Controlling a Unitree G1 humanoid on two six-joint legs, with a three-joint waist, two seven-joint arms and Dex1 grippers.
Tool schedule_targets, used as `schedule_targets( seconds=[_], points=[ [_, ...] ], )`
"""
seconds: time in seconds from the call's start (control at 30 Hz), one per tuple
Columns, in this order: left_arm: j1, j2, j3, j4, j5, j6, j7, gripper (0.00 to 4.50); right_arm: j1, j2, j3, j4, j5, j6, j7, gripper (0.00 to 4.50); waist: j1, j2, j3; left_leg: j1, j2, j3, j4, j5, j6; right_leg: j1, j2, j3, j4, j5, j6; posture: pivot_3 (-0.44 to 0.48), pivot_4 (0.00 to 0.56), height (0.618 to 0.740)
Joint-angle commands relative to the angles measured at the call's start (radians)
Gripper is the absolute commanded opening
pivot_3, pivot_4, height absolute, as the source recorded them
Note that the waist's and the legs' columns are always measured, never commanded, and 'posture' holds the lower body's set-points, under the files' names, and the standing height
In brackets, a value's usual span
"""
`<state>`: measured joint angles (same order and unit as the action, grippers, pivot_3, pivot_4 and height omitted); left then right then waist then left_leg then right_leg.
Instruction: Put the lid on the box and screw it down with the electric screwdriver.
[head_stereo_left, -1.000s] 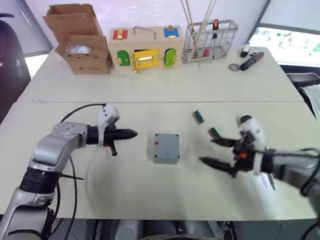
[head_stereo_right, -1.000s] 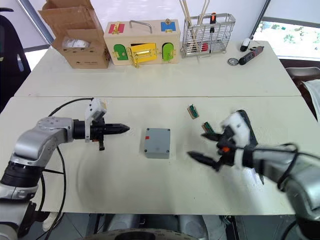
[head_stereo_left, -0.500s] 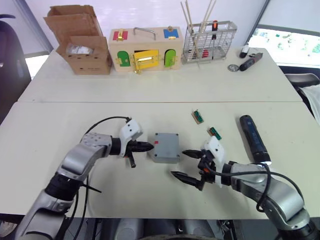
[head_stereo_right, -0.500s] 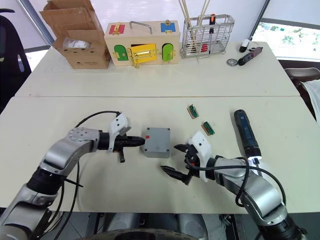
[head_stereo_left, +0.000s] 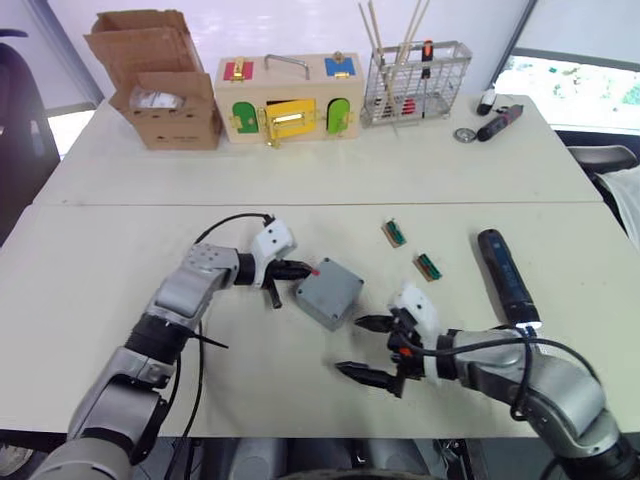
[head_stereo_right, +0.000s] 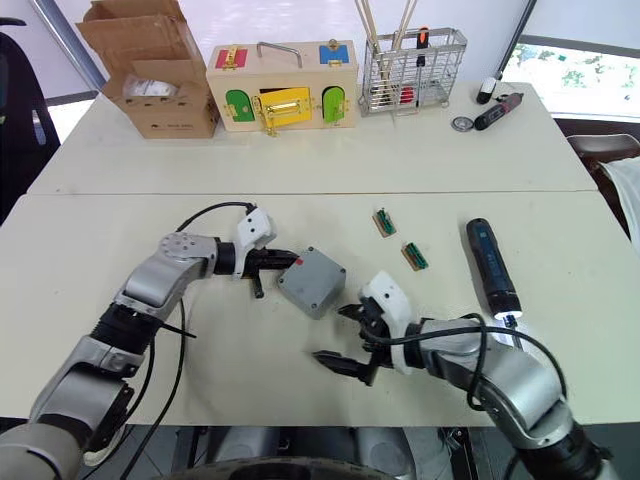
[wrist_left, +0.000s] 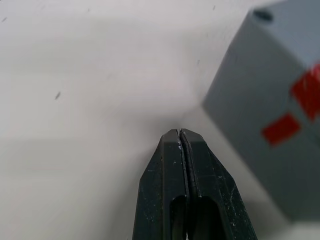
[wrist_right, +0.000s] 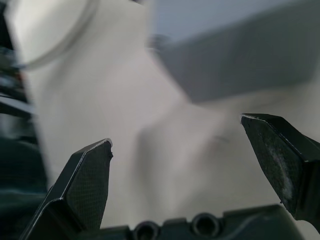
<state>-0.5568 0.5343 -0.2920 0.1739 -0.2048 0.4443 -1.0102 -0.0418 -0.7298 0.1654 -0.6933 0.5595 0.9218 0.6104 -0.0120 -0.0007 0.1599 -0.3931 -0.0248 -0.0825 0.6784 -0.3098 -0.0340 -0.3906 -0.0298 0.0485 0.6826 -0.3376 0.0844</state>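
The grey box (head_stereo_left: 328, 292) lies turned at an angle in the middle of the near table, with a red mark (wrist_left: 280, 127) on its side. A flat grey lid with a corner hole (wrist_left: 262, 15) closes its top. My left gripper (head_stereo_left: 300, 270) is shut with nothing in it, its tip (wrist_left: 179, 134) against the box's left corner by the red mark. My right gripper (head_stereo_left: 365, 347) stands wide open just right of and nearer than the box (wrist_right: 235, 55), not touching it. The dark blue electric screwdriver (head_stereo_left: 505, 277) lies on the table to the right, its tip light on.
Two small green parts (head_stereo_left: 396, 233) (head_stereo_left: 429, 266) lie between the box and the screwdriver. Along the far table stand a cardboard box (head_stereo_left: 160, 90), a wooden box with coloured doors (head_stereo_left: 285, 100), a wire basket (head_stereo_left: 415, 80) and a black-and-red tool (head_stereo_left: 500, 122).
My left gripper moved right against the box, which turned roughly in place. My right gripper came in from the right toward the box and stayed open.
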Motion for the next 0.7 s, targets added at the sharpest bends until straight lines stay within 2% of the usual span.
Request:
schedule_targets(
  seconds=[0.03, 0.23, 0.37, 0.5, 0.57, 0.7],
  points=[
    [0.042, 0.075, 0.031, -0.1, -0.017, 0.033, -0.059, 0.0, -0.03, -0.01, -0.026, 0.054, -0.063, -0.108, 0.022, 4.49, -0.005, 0.0, 0.0, 0.0, 0.0, 0.0, 0.0, 0.0, 0.0, 0.0, 0.0, 0.0, 0.0, 0.0, 0.0, 0.0, 0.15, 0.74],
    [0.174, 0.208, 0.045, -0.328, -0.096, 0.162, -0.145, 0.0, -0.109, -0.005, 0.027, 0.206, -0.176, -0.268, 0.087, 4.49, -0.003, 0.0, 0.0, 0.0, 0.0, 0.0, -0.001, 0.0, 0.0, -0.001, 0.0, 0.001, 0.0, 0.0, 0.0, 0.0, 0.15, 0.74],
    [0.237, 0.229, 0.051, -0.422, -0.145, 0.225, -0.153, 0.0, -0.159, 0.009, 0.044, 0.278, -0.203, -0.347, 0.153, 4.49, 0.002, 0.0, 0.0, 0.0, 0.0, 0.0, 0.0, 0.0, 0.0, 0.0, -0.001, 0.0, 0.0, 0.0, 0.0, 0.0, 0.15, 0.74],
    [0.243, 0.176, 0.027, -0.44, -0.139, 0.242, -0.1, 0.0, -0.197, 0.004, 0.091, 0.354, -0.252, -0.448, 0.244, 4.49, 0.003, 0.0, 0.0, 0.0, 0.0, 0.0, 0.0, 0.0, 0.0, 0.001, -0.001, 0.0, 0.0, 0.0, 0.0, 0.0, 0.15, 0.74],
    [0.229, 0.117, 0.022, -0.419, -0.121, 0.234, -0.041, 0.0, -0.207, 0.009, 0.121, 0.376, -0.271, -0.493, 0.29, 4.49, 0.002, 0.0, 0.0, 0.0, 0.0, 0.0, 0.0, 0.0, 0.0, 0.001, -0.001, 0.0, 0.0, 0.0, 0.0, 0.0, 0.15, 0.74],
    [0.213, 0.062, 0.026, -0.384, -0.093, 0.222, 0.02, 0.0, -0.204, 0.016, 0.147, 0.37, -0.277, -0.502, 0.335, 4.49, -0.001, 0.0, 0.0, 0.0, 0.0, 0.0, 0.0, 0.0, 0.0, 0.0, 0.0, 0.0, 0.0, 0.0, 0.0, 0.0, 0.15, 0.74]
  ],
)
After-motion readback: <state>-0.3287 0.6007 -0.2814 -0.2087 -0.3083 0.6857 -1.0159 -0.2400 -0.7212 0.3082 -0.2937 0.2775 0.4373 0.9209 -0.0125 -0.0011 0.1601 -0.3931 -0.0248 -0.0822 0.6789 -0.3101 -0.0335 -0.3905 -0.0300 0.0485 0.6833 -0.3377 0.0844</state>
